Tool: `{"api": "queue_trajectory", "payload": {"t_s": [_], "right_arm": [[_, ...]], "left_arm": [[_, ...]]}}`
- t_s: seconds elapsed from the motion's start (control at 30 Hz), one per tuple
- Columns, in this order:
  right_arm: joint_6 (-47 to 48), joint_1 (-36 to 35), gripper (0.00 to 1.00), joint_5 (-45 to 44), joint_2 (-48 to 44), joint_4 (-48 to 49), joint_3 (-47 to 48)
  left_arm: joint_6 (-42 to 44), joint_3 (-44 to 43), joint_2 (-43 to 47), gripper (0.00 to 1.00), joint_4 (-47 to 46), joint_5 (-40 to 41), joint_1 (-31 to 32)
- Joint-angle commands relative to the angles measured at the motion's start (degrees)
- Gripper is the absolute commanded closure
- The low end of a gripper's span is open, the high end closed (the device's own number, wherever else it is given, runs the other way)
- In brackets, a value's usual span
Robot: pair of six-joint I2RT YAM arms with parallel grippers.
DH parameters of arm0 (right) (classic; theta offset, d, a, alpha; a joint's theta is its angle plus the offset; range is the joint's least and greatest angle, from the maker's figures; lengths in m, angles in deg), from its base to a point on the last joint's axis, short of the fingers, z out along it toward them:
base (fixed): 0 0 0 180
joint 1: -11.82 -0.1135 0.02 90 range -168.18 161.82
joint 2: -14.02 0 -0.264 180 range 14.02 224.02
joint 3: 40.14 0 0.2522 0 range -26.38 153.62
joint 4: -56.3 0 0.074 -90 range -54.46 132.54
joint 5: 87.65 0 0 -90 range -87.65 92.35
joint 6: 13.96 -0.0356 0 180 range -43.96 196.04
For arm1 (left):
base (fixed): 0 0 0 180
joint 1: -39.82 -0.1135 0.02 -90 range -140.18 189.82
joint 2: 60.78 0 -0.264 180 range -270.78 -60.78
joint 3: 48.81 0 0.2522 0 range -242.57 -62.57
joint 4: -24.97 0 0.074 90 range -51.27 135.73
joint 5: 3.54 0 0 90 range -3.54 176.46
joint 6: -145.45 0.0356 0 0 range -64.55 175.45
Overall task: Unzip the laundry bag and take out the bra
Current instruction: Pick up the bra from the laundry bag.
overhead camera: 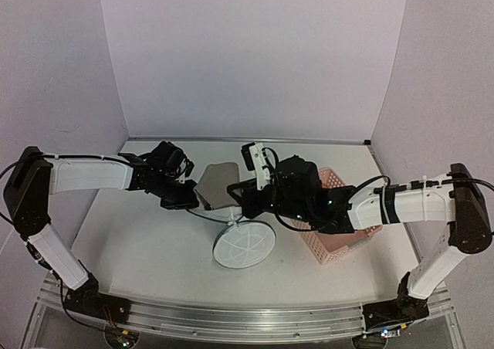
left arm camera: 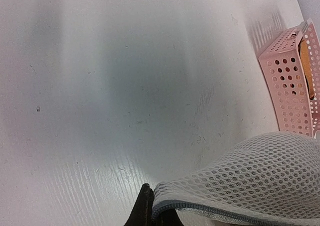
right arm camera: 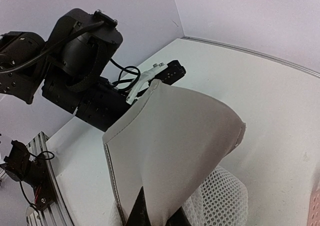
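Observation:
The white mesh laundry bag [overhead camera: 244,245] hangs open at mid-table, its round spoke-ribbed face tilted down near the surface. My left gripper [overhead camera: 184,197] is shut on the bag's zipper rim [left arm camera: 210,212], holding the mesh [left arm camera: 260,171] up. My right gripper [overhead camera: 233,192] is shut on the beige bra [overhead camera: 216,187], lifted above the bag's opening. In the right wrist view the bra cup [right arm camera: 170,151] rises from my fingers [right arm camera: 142,213], with mesh [right arm camera: 217,196] below it and the left arm [right arm camera: 75,71] behind.
A pink perforated basket [overhead camera: 340,237] stands to the right under my right arm; it also shows in the left wrist view [left arm camera: 292,81] with something orange inside. White walls close the table's back and sides.

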Motion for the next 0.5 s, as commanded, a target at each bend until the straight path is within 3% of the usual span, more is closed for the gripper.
{"api": "queue_trajectory", "payload": {"t_s": [0.0, 0.47], "right_arm": [[-1.3, -0.2, 1.00, -3.7, -6.4, 8.1, -1.7], [-2.5, -0.1, 1.00, -8.7, -14.7, 11.7, -2.1]], "left_arm": [[0.0, -1.6, 0.0, 1.00, 0.5, 2.0, -0.6], [0.2, -1.8, -0.5, 1.00, 0.4, 2.3, -0.6]]}}
